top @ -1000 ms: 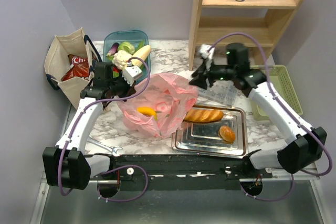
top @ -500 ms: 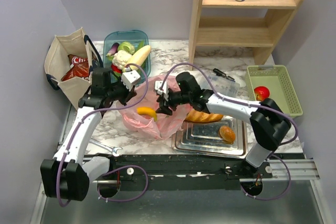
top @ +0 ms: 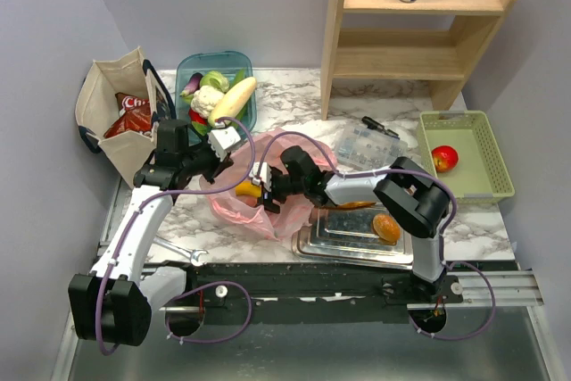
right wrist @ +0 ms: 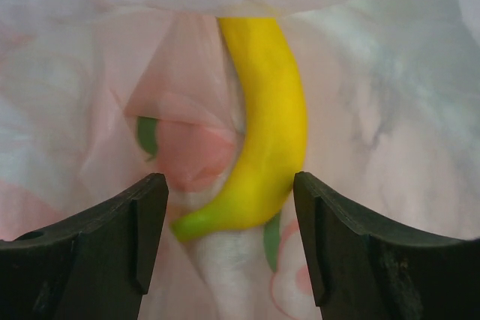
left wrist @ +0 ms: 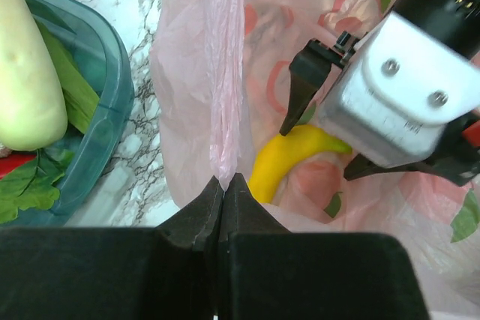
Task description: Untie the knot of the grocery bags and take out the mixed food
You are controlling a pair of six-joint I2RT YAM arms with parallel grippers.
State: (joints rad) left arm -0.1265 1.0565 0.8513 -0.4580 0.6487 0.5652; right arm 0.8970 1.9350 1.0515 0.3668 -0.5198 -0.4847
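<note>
**Right fingers (right wrist: 142,222) straddling the banana (right wrist: 266,133) in the pink plastic bag (right wrist: 90,50)**

Right wrist view: the right fingers are standing wide apart, one on each side of the banana and gripping nothing. The banana is lying on crinkled pink film inside the bag.

Left wrist view: the left fingers (left wrist: 199,219) are clamping shut on a fold of the bag's edge. The banana is lying just beyond them.

Top view: the bag is lying open-mouthed on the marble tabletop (top: 294,95), between a teal tub (top: 248,113) of vegetables and a metal tray (top: 357,243). A red apple (top: 445,157) is sitting in the green basket (top: 495,162). A canvas tote (top: 103,100) is standing at the left edge.
</note>
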